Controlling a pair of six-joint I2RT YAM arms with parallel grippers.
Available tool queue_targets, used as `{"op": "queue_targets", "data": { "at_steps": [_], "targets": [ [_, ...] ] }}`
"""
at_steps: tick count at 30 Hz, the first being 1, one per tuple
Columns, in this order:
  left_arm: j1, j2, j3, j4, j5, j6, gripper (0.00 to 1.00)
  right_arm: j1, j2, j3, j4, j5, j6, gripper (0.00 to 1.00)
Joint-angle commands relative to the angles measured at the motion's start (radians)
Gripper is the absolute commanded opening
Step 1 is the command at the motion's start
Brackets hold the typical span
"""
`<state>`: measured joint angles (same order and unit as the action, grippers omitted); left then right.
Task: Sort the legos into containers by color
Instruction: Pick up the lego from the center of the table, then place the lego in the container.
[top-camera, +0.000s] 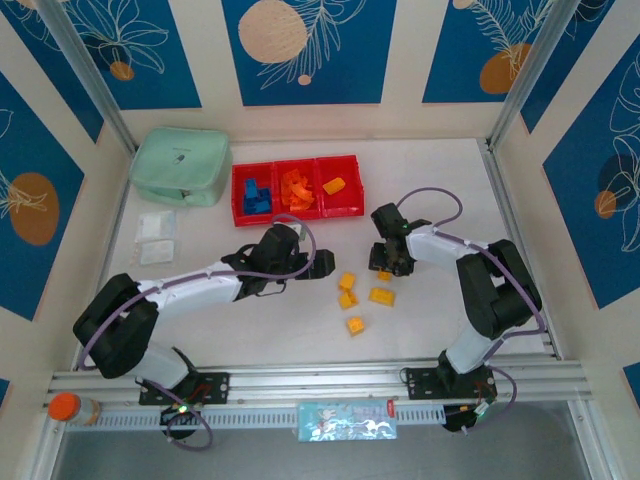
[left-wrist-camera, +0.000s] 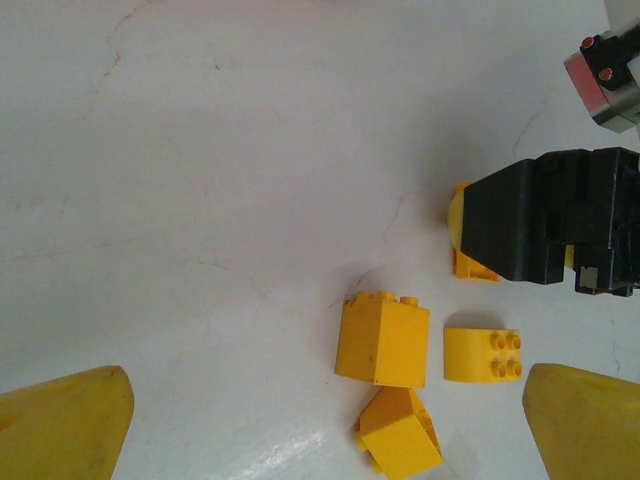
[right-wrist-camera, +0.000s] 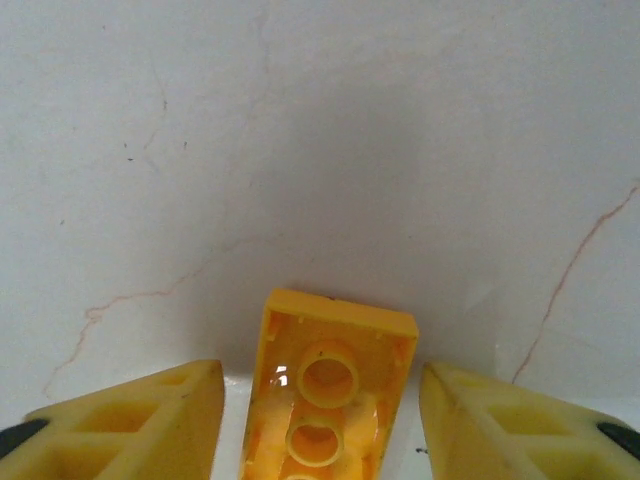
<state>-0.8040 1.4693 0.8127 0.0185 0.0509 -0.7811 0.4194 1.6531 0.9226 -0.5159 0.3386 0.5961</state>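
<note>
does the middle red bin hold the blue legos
No, the middle bin holds orange legos; the blue legos lie in the left bin.

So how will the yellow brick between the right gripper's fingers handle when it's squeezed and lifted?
Probably stiff: the yellow brick looks like hard moulded plastic. Likely light, since its underside shows hollow. Its glossy straight walls may slip or twist if the fingers close off-centre.
</note>
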Motion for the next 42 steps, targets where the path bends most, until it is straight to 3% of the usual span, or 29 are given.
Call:
{"op": "queue_targets", "data": {
  "at_steps": [1,9,20,27,42],
  "targets": [
    [-0.01,0.001,0.024,0.006,-0.019,-0.001,0.99,0.014,0.017,0.005,-0.014,0.024,0.004,0.49],
    [-0.01,0.002,0.067,-0.023,-0.017,0.03,0.99,0.037,-0.012,0.027,-0.013,0.024,-0.047,0.27],
    [0.029,-0.052,0.144,-0.151,-0.056,0.113,0.99,0.059,-0.038,0.225,-0.035,0.048,-0.168,0.25],
    [0.1,-0.064,0.183,-0.19,-0.025,0.149,0.99,0.07,0.076,0.43,0.001,0.039,-0.235,0.25],
    [0.307,-0.066,0.181,-0.206,0.055,0.2,0.99,0.045,0.528,0.967,-0.074,0.068,-0.335,0.25]
  ]
}}
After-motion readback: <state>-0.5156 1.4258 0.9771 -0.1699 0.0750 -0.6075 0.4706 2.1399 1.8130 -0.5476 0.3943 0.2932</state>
